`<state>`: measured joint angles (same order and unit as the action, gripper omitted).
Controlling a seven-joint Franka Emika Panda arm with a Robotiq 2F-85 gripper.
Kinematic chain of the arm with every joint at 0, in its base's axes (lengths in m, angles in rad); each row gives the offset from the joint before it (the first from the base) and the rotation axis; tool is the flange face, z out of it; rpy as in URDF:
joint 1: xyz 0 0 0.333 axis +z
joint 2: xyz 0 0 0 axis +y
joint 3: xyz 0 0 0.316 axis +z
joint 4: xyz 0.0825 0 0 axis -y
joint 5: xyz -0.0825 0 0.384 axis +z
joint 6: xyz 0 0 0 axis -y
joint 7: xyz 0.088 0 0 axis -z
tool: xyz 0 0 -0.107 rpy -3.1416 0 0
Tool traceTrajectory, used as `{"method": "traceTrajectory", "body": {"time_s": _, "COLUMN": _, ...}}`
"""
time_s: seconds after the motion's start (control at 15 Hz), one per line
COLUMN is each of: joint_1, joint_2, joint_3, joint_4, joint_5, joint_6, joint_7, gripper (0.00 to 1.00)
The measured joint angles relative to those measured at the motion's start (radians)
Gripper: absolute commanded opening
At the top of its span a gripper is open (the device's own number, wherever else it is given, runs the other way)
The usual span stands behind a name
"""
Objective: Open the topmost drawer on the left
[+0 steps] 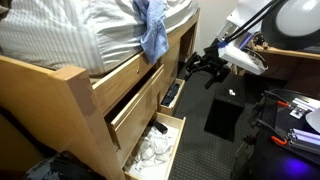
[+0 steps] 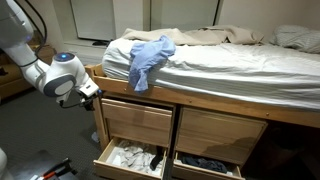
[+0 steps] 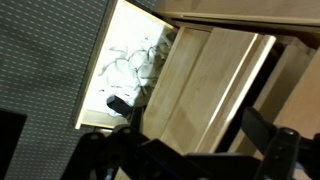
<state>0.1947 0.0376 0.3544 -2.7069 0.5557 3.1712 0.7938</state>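
Note:
The top left drawer (image 2: 138, 120) is a light wood front under the bed; it also shows in an exterior view (image 1: 135, 108), with a dark gap along its upper edge, and in the right part of the wrist view (image 3: 205, 90). My gripper (image 2: 95, 92) hangs at the bed frame's left corner, level with this drawer and not touching it. An exterior view shows it (image 1: 192, 68) out in front of the drawer fronts. In the wrist view the gripper (image 3: 185, 140) has its two dark fingers spread wide, with nothing between them.
The bottom left drawer (image 2: 130, 158) is pulled out and holds white clothes (image 3: 135, 65). The bottom right drawer (image 2: 205, 163) is pulled out with dark clothes. A blue cloth (image 2: 148, 60) hangs over the mattress edge. Dark equipment (image 1: 290, 120) stands on the floor.

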Motion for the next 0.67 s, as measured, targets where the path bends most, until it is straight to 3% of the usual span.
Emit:
{"method": "traceTrajectory", "body": {"time_s": 0.13, "joint_1": -0.019, "joint_2": 0.083, "joint_3": -0.010, "joint_4": 0.033, "joint_5": 0.028, "joint_6": -0.045, "joint_7": -0.010, "gripper": 1.00}}
{"method": "traceTrajectory", "body": {"time_s": 0.33, "joint_1": -0.081, "joint_2": 0.272, "joint_3": 0.046, "joint_4": 0.134, "joint_5": 0.092, "joint_6": -0.021, "joint_7": -0.083, "gripper": 1.00}}
{"method": "traceTrajectory", "body": {"time_s": 0.67, "joint_1": -0.189, "joint_2": 0.560, "joint_3": 0.143, "joint_4": 0.279, "joint_5": 0.025, "joint_6": 0.244, "joint_7": -0.139, "gripper": 1.00}}
